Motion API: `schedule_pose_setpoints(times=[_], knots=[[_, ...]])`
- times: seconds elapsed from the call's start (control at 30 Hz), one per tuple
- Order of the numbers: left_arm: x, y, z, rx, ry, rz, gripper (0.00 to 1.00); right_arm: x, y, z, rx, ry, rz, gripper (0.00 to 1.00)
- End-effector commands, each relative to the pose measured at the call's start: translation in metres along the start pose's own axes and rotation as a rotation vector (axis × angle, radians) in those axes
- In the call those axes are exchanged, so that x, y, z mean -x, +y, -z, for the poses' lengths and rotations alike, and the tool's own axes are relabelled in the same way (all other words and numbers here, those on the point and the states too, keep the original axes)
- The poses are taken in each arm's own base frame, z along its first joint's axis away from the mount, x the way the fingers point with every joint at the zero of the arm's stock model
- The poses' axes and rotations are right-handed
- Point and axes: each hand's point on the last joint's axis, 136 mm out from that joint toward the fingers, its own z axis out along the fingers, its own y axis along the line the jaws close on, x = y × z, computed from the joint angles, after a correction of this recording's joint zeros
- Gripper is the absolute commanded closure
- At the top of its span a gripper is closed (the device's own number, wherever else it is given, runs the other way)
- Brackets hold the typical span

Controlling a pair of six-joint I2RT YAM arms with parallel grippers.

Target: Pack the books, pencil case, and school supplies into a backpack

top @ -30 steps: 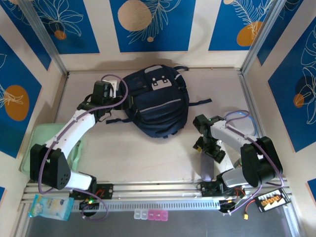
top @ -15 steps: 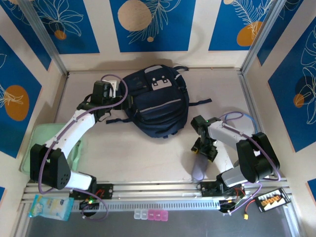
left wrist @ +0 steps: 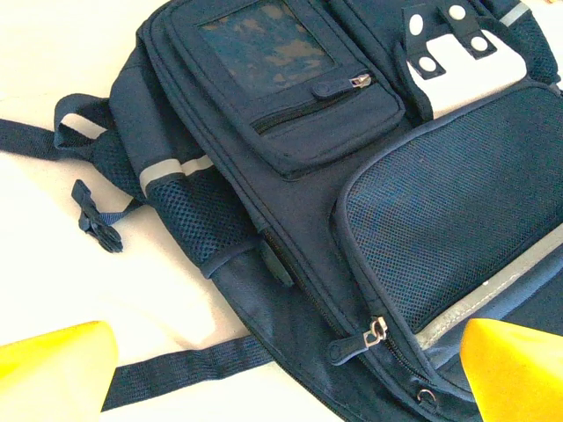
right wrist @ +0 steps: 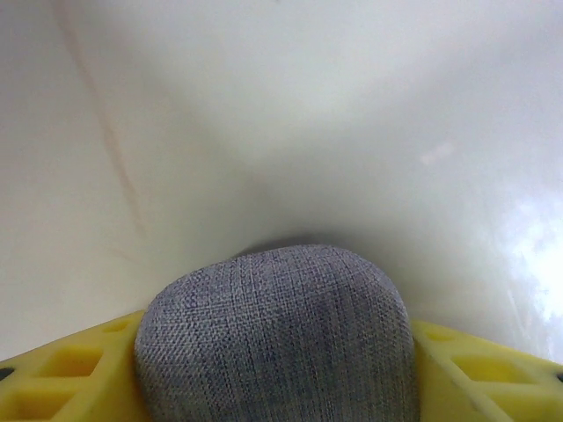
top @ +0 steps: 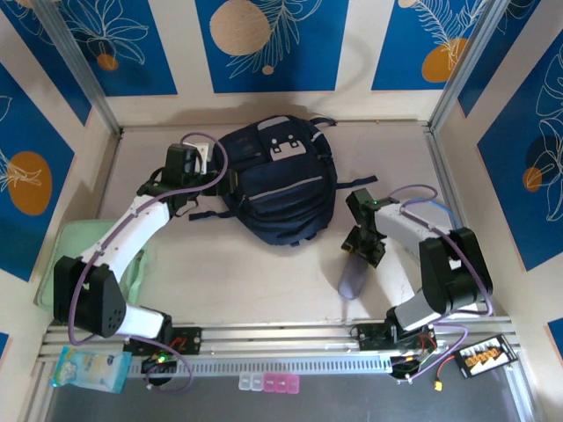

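The navy backpack (top: pixel 280 180) lies flat at the back middle of the table, zipped pockets up. My left gripper (top: pixel 227 181) hovers open at its left side; in the left wrist view the backpack (left wrist: pixel 352 176) spreads under the two wide-apart yellow fingertips (left wrist: pixel 53 374), and nothing sits between them. The grey pencil case (top: pixel 354 277) lies to the right of the backpack, with my right gripper (top: pixel 364 248) shut on its far end. In the right wrist view the pencil case (right wrist: pixel 277 334) is pinched between the yellow fingers (right wrist: pixel 62 374). The books are out of view.
A pale-green flat box (top: pixel 66 255) lies at the left edge, partly under the left arm. A plastic packet (top: pixel 88 369) and small pink and white pieces (top: pixel 268 382) lie by the front rail. Backpack straps (top: pixel 356 182) trail onto the table.
The right gripper closed on the pencil case and carried it away from the front rail, toward the backpack. The left arm stayed still.
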Motion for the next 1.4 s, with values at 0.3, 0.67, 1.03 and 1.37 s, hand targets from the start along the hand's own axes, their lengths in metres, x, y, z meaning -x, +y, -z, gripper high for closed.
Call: schedule_pose_setpoints(times=[0.3, 0.67, 1.03, 1.37], knots=[[-0.005, -0.003, -0.003, -0.036, 0.033, -0.002, 0.00, -0.013, -0.001, 0.005, -0.089, -0.011, 0.136, 0.00], [-0.001, -0.011, -0.005, -0.073, 0.052, -0.005, 0.00, -0.037, -0.004, -0.009, -0.090, 0.026, 0.159, 0.13], [-0.002, -0.048, 0.001, -0.160, 0.085, -0.137, 0.03, -0.018, 0.002, -0.004, -0.021, -0.074, 0.126, 0.40], [-0.041, -0.144, -0.034, -0.262, 0.293, -0.688, 0.00, 0.013, 0.029, 0.035, 0.259, -0.184, 0.033, 0.40]])
